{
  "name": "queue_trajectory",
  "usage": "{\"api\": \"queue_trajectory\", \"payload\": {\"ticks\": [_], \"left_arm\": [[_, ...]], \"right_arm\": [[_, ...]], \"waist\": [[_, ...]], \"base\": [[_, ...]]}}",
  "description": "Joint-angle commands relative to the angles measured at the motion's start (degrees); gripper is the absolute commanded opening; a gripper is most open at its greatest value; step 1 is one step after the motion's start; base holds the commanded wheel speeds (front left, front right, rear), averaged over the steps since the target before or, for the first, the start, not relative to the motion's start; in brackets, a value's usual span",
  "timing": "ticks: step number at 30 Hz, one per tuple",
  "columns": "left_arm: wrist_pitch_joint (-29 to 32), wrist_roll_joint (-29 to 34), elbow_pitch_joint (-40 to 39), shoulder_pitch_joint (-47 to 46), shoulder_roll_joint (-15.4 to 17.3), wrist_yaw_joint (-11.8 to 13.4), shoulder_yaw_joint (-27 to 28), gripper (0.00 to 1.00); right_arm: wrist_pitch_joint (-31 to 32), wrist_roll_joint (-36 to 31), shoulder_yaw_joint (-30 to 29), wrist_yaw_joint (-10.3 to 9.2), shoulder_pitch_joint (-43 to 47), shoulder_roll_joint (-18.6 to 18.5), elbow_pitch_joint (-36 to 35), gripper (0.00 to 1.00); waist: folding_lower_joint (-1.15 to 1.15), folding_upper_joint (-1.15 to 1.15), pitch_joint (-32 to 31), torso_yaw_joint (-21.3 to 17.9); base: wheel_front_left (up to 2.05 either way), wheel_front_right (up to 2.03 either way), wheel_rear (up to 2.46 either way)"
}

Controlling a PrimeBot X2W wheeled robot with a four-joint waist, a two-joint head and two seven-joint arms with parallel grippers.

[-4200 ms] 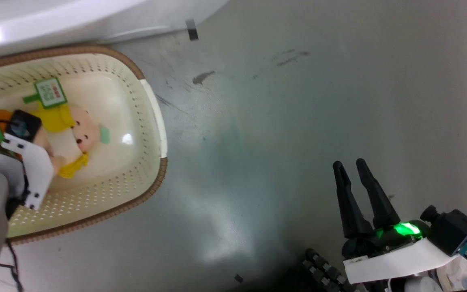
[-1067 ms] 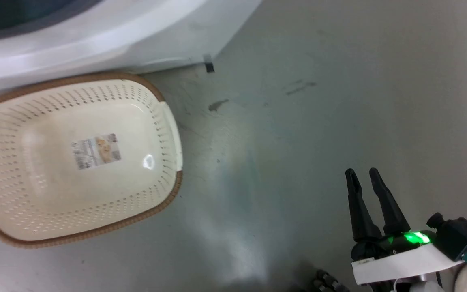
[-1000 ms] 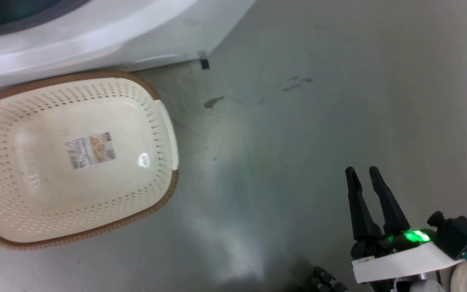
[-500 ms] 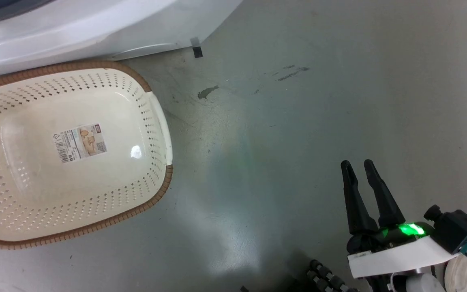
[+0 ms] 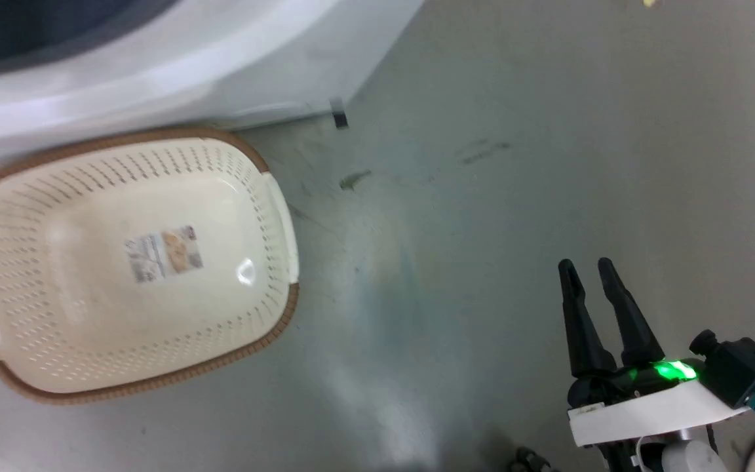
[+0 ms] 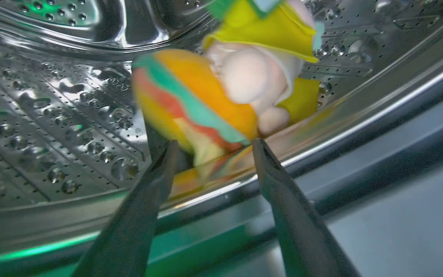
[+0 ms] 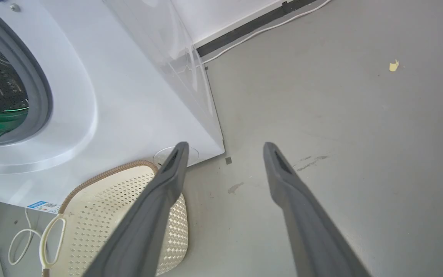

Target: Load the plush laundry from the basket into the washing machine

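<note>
- Right gripper (image 5: pixel 585 262) at 5 o'clock in the head view, fingers parted, holding nothing
- Cream laundry basket (image 5: pixel 89 328) on the grey floor (image 5: pixel 482 196) at 9 o'clock, close against the white washing machine (image 5: pixel 154 65)
- Left gripper (image 6: pixel 214 143) spread wide, gripping nothing; burger-bodied plush doll (image 6: pixel 206 96) just past its tips at 12 o'clock, inside the steel drum (image 6: pixel 52 115)

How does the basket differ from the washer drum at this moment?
The basket is cream plastic with a brown rim; the drum is shiny steel. The basket sits on the floor with just a label sticker inside; the drum has the plush toy in it, beyond the open left gripper. Both have walls full of small holes.
</note>
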Motion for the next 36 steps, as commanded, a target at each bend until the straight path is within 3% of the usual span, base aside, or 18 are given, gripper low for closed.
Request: {"api": "queue_trajectory", "payload": {"ticks": [1, 10, 14, 21, 24, 30, 36], "left_arm": [[-1.55, -0.85, 1.06, 1.70, -0.40, 0.18, -0.19, 1.00], [-12.71, -6.52, 3.20, 13.07, -8.38, 0.18, -1.66, 1.00], [-16.23, -11.87, 1.74, 20.08, -11.87, 0.18, -0.54, 1.00], [-18.21, -15.98, -5.86, 33.05, -13.49, 0.52, 2.83, 1.00], [-18.26, -14.28, -13.92, 39.92, -13.70, 2.52, 7.54, 1.00], [-18.27, -7.38, -32.88, 58.59, -15.67, 9.49, 17.38, 1.00], [-18.28, 0.69, -44.35, 72.15, -18.71, 12.65, 21.02, 1.00]], "right_arm": [[-0.26, -0.71, -0.64, 0.03, -0.57, -0.01, 0.47, 1.00], [-0.26, -5.25, -3.42, 0.03, 1.67, -0.01, 2.83, 1.00], [-0.26, -8.01, -5.01, 0.03, 3.08, -0.01, 4.27, 1.00], [-0.26, -10.95, -7.44, 0.03, 5.87, -0.01, 5.23, 1.00], [-0.26, -12.97, -7.14, 0.03, 7.21, -0.01, 5.09, 1.00], [-0.26, -14.65, -7.01, 0.03, 10.04, -0.01, 4.40, 1.00], [-0.26, -15.25, -5.86, 0.03, 12.02, -0.01, 4.25, 1.00]], "waist": [[0.00, 0.00, -3.29, 1.51], [0.00, 0.00, -17.73, 7.45], [0.00, 0.00, -25.00, 10.48], [0.00, 0.00, -33.98, 15.74], [0.00, 0.00, -36.63, 17.66], [0.00, 0.00, -40.35, 20.43], [0.00, 0.00, -41.57, 22.31]], "base": [[0.00, 0.00, 0.00], [0.00, 0.00, 0.00], [0.00, 0.00, 0.00], [0.00, 0.00, 0.00], [0.00, 0.00, 0.00], [0.00, 0.00, 0.00], [0.00, 0.00, 0.00]]}}
